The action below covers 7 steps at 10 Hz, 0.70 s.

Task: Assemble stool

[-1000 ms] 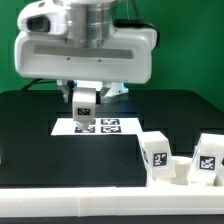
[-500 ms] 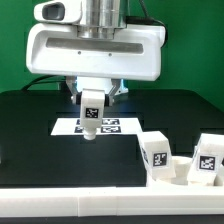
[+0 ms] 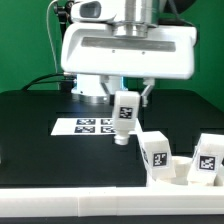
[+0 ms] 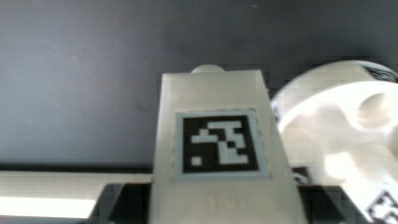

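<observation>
A robotics lab: tagged marker board (image 3: 85, 127) on black table (image 3: 30, 142).

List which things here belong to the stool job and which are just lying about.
Stool job:
held leg, clamped in the gripper
leg set in the stool seat
second leg set in the stool seat

Lying about:
marker board
white edge rail
black table

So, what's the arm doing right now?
Gripper shut on stool leg. Leg near upright, held above black table. Two legs set in the seat close by, exterior view's right.
</observation>
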{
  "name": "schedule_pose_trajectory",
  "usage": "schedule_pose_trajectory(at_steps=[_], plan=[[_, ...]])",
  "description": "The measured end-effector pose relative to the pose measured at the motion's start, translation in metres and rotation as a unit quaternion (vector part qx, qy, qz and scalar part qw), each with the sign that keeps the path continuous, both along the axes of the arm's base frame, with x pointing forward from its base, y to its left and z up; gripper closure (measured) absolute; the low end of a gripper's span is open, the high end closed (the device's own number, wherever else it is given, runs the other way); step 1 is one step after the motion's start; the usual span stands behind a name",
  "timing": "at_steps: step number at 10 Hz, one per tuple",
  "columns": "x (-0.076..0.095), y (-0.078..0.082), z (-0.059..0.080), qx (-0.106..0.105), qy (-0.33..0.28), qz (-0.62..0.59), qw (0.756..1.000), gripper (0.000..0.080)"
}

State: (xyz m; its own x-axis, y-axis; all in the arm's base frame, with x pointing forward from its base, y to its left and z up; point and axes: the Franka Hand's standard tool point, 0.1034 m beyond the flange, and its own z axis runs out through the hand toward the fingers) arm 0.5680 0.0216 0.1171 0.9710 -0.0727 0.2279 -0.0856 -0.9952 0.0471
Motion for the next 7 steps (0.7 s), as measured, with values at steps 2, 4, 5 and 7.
schedule_pose_trajectory(at_steps=[2, 4, 5, 7], plan=[[0.015, 0.028, 0.008, 0.007, -0.008, 0.002, 1.0, 0.0461], [0.013, 0.025, 0.006, 0.006, -0.006, 0.002, 1.0, 0.0461], [0.013, 0.025, 0.005, 0.006, -0.006, 0.002, 1.0, 0.0461], [0.016, 0.035, 0.008, 0.007, -0.008, 0.01, 1.0, 0.0461]])
